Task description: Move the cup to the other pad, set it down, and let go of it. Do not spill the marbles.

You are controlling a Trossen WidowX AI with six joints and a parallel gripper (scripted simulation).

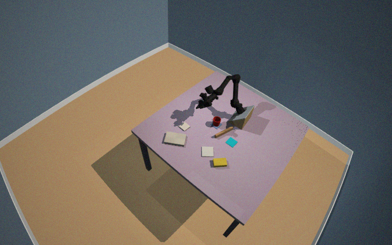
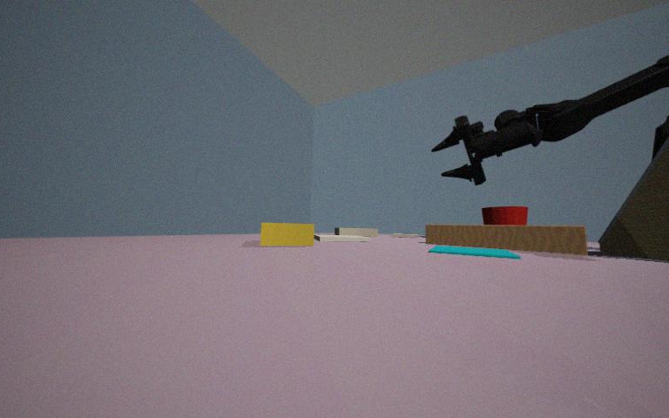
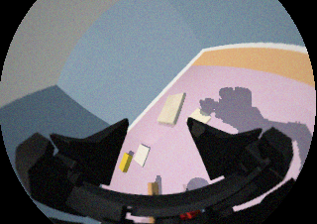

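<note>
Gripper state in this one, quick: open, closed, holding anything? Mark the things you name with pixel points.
Gripper (image 1: 198,106) (image 2: 435,163) (image 3: 158,121): open, fingers wide apart, holding nothing, above the table (image 1: 268,170) (image 2: 327,331) (image 3: 168,171).

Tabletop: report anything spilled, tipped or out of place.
Nothing stands out: the red cup stands upright, with no marbles visible spilled around it. Whether its marbles are all inside, I cannot tell.

So from above, your cup (image 1: 216,121) (image 2: 504,215) (image 3: 189,215) sits on a pad (image 1: 217,127), wedge (image 1: 237,122) (image 2: 665,206) to its right, bar (image 1: 224,132) (image 2: 506,238) (image 3: 153,188) between it and the block (image 1: 220,162) (image 2: 287,234) (image 3: 126,163).
</note>
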